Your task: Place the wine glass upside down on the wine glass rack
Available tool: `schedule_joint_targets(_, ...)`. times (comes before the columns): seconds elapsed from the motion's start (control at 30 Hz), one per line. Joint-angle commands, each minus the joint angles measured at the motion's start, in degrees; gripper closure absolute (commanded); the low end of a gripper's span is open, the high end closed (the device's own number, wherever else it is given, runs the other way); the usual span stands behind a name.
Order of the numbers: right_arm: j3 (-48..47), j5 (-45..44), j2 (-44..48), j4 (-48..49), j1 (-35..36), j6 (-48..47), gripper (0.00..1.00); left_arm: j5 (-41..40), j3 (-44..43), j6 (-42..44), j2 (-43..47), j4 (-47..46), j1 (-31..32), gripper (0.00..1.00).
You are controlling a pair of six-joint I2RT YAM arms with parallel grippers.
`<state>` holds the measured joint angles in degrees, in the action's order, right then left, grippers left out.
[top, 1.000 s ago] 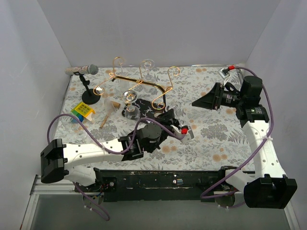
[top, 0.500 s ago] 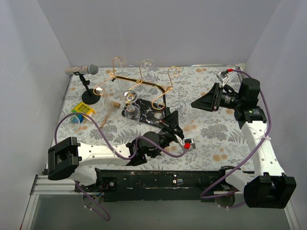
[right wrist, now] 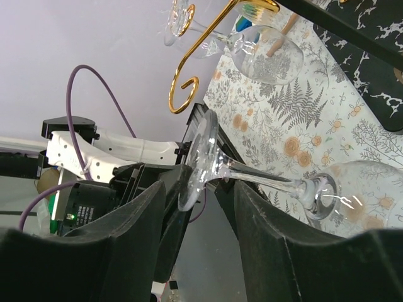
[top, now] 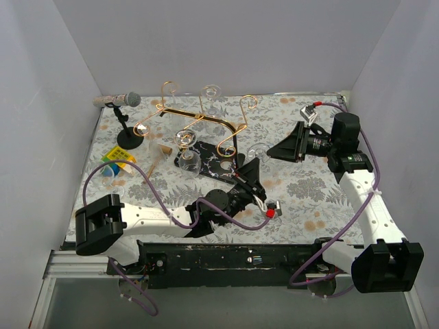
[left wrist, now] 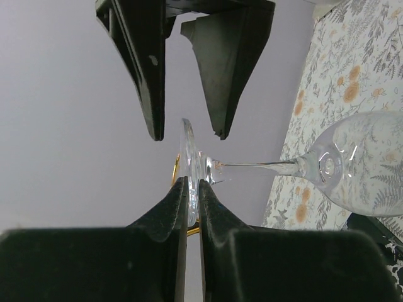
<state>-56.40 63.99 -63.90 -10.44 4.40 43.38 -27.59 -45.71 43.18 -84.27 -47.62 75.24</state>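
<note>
Wine glass (left wrist: 349, 167) isn't on the rack yet; it's upside down, held out over the flowered cloth (top: 309, 199) in front of the arms, well short of the wine glass rack (top: 214, 157); the left gripper (left wrist: 192, 189) is clamped on the rim of its foot, stem pointing down and bowl at the bottom; the right gripper (right wrist: 200, 189) is spread wide and has nothing in it, lined up with the opposite side of the foot; so this looks like a handover or re-grip step, not the hanging itself; next move probably needs the right fingers to close on the foot or stem without knocking it, then the left to let go, then a slide of the stem between the gold wires so the foot catches; thin glass, so a gentle squeeze is the call; view-wise, the left wrist shows the foot edge-on in the pinch, with the other arm's finger tips just at its top edge; the right wrist shows the whole stem and bowl, plus a gold curl of the rack with a second glass (right wrist: 267, 56) already hanging bowl-down; the top view gives the layout, but the clear glass nearly vanishes there; can't tell if the bowl touches the cloth.
</note>
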Motion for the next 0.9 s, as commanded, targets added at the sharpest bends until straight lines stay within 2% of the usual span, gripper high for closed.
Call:
schedule_joint_targets(0.0, -1.34, -0.97, -0.17, 1.03, 1.04, -0.05, 0.46, 1.75, -1.66, 2.61, 0.42, -4.51, 0.34, 1.0)
schedule_joint_targets(0.07, -1.25, -1.49, -0.17, 0.33, 1.39, -0.22, 0.5, 1.84, -1.75, 2.88, 0.42, -3.63, 0.43, 1.0)
schedule_joint_targets(0.2, -1.08, -1.85, -0.7, -0.55, 1.57, -0.49, 0.65, 2.28, -1.57, 4.28, 0.25, -3.27, 0.43, 1.0)
schedule_joint_targets(0.23, -0.9, -1.67, -0.96, -0.64, 1.66, -0.22, 0.74, 2.46, -1.57, 4.89, 0.16, -2.93, 0.43, 1.0)
schedule_joint_targets(0.3, -0.64, -1.58, -1.05, -0.46, 1.84, -0.13, 0.8, 2.46, -1.57, 5.42, -0.1, -2.66, 0.43, 1.0)
schedule_joint_targets(0.4, -0.03, -1.32, -0.96, 0.94, 1.84, 0.92, 0.97, 2.72, -1.31, 5.78, -0.37, -2.92, 0.34, 1.0)
schedule_joint_targets(0.5, 0.24, -1.06, -0.61, 3.13, 1.84, 1.8, 0.99, 2.46, -1.31, 5.69, -0.46, -4.5, 0.52, 1.0)
schedule_joint_targets(0.53, 0.33, -0.88, -0.61, 4.01, 1.75, 2.32, 0.99, 2.11, -1.31, 5.6, -0.54, -4.76, 0.78, 0.94)
schedule_joint_targets(0.6, 0.33, -0.62, -0.53, 5.42, 1.4, 3.38, 0.99, 1.23, -1.83, 4.29, -0.2, -3.55, 1.48, 0.68)
schedule_joint_targets(0.67, 0.07, -0.27, -0.7, 6.74, 0.61, 4.08, 0.99, 0.27, -2.45, 0.61, 0.68, -0.65, 2.54, 0.49)
schedule_joint_targets(0.87, -0.2, 1.84, -1.23, 12.08, -2.99, 8.56, 0.99, -2.28, -4.82, -13.36, 6.21, 11.39, 5.87, 0.27)
